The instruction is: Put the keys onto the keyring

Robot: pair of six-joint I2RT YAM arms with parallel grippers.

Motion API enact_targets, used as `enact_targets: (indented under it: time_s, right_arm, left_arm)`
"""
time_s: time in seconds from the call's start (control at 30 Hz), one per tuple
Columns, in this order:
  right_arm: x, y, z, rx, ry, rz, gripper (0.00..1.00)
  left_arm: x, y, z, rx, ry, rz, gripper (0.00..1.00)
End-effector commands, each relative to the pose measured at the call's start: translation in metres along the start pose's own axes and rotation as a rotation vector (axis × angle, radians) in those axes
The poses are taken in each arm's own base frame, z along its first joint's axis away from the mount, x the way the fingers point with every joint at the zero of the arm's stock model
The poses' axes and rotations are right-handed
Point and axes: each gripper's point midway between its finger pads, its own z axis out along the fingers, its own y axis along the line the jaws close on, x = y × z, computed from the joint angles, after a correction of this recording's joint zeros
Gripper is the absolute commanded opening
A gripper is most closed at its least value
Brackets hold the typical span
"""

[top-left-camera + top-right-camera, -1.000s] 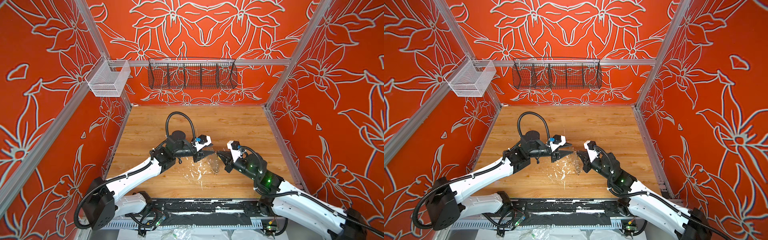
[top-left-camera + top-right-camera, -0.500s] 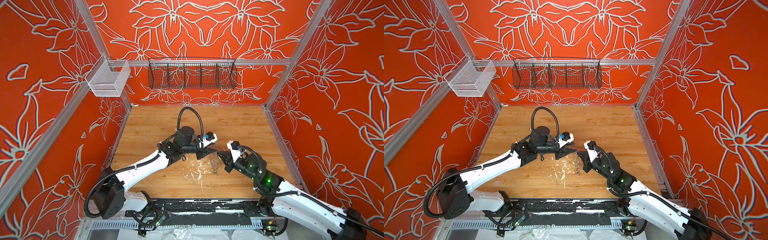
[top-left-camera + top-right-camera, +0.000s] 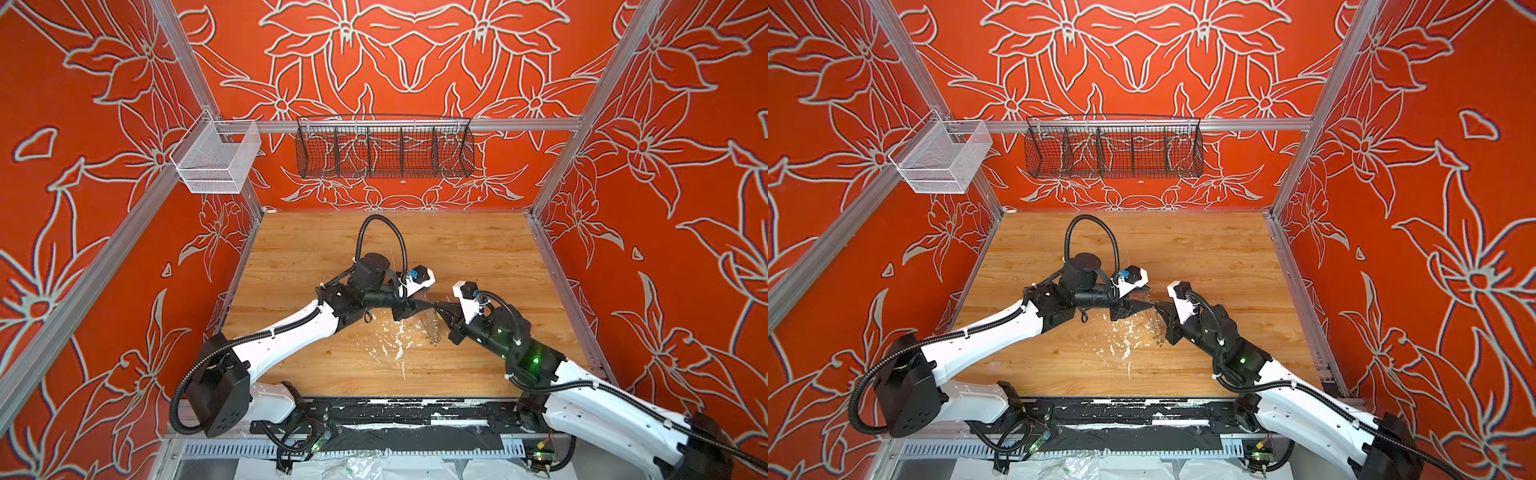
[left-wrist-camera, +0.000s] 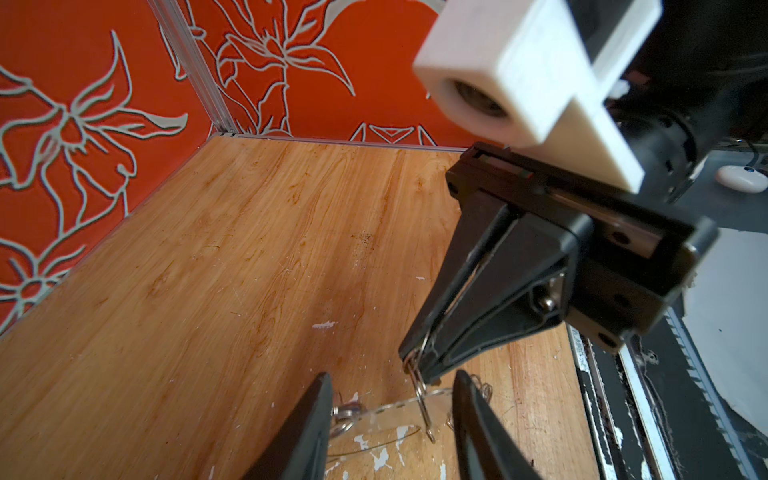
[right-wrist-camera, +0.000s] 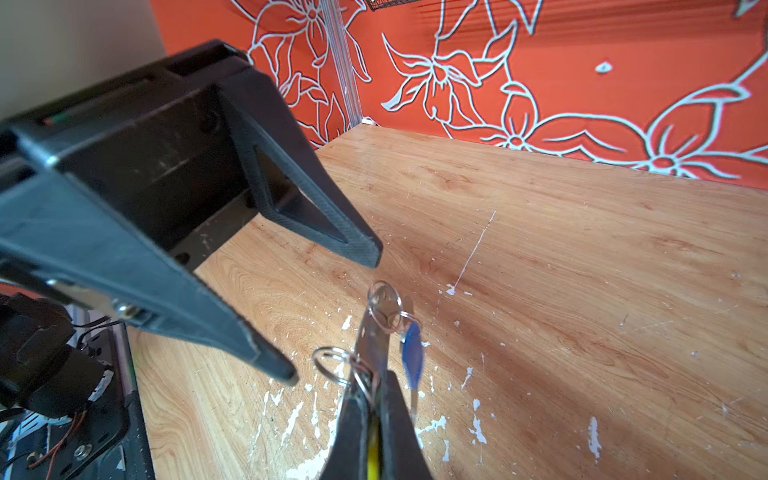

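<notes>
I'm pinching the keyring (image 5: 376,332) at lower centre of the right wrist view, my right gripper (image 5: 374,399) clamped on it, blue-tagged key (image 5: 412,357) dangling beside. My left gripper (image 5: 332,311) is hanging part-open, empty, close by. Threading step, I judge; next needs catching a split ring (image 5: 332,365).

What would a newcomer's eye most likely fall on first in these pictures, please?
Probably the bright orange walls with white flower outlines that enclose the wooden table. Next, the two arms meeting tip to tip over its middle: the right end effector is pinched shut on a cluster of small metal rings with a blue tag, and the left end effector stands open beside it.
</notes>
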Motion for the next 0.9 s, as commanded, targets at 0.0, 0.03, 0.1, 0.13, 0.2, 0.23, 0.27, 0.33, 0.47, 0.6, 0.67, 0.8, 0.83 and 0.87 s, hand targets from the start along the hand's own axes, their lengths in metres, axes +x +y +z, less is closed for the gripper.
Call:
enact_targets:
  time_s: [0.0,0.03,0.1,0.13,0.2,0.23,0.27,0.33,0.47,0.6,0.67,0.8,0.83,0.87]
  right_arm:
    - [-0.0259,0.0044,-0.0024,-0.011,-0.081,0.016,0.00]
    - [-0.0258,0.0044,-0.0024,-0.013,-0.081,0.016,0.00]
    - [-0.0265,0.0049,-0.0025,-0.015,-0.083,0.016,0.00]
    - [-0.0263,0.0049,-0.0023,-0.014,-0.082,0.017,0.00]
    - [-0.0267,0.0050,-0.0024,-0.015,-0.084,0.016,0.00]
    - [-0.0264,0.0050,-0.0022,-0.015,-0.083,0.015,0.00]
    - [-0.0265,0.0046,-0.0022,-0.013,-0.083,0.014,0.00]
    - [-0.0264,0.0048,-0.0022,-0.014,-0.083,0.015,0.00]
    - [-0.0266,0.0048,-0.0022,-0.014,-0.084,0.015,0.00]
    - [-0.0277,0.0058,-0.0028,-0.019,-0.088,0.016,0.00]
    - [-0.0278,0.0056,-0.0030,-0.019,-0.089,0.016,0.00]
    - [-0.0278,0.0055,-0.0031,-0.018,-0.090,0.018,0.00]
    - [-0.0272,0.0055,-0.0030,-0.018,-0.089,0.017,0.00]
    - [-0.0273,0.0051,-0.0030,-0.016,-0.089,0.019,0.00]
  left_arm:
    - [-0.0071,-0.0041,0.0042,0.031,-0.008,0.016,0.46]
    - [-0.0069,-0.0036,0.0048,0.031,-0.006,0.014,0.44]
    - [-0.0060,-0.0038,0.0069,0.038,0.001,0.009,0.43]
    - [-0.0059,-0.0036,0.0074,0.040,0.002,0.008,0.43]
    - [-0.0046,-0.0029,0.0091,0.042,0.008,0.006,0.43]
    - [-0.0040,-0.0022,0.0100,0.041,0.011,0.006,0.43]
    - [-0.0028,-0.0018,0.0111,0.043,0.016,0.002,0.43]
    - [-0.0028,-0.0012,0.0119,0.043,0.020,-0.001,0.42]
    - [-0.0022,-0.0011,0.0125,0.045,0.023,-0.001,0.28]
    - [-0.0024,-0.0016,0.0120,0.046,0.022,0.001,0.09]
    - [-0.0025,-0.0017,0.0120,0.047,0.021,0.002,0.02]
    - [-0.0023,-0.0012,0.0118,0.044,0.021,0.003,0.00]
    - [-0.0027,-0.0015,0.0117,0.044,0.020,0.003,0.00]
    - [-0.0031,-0.0012,0.0111,0.042,0.019,0.006,0.00]
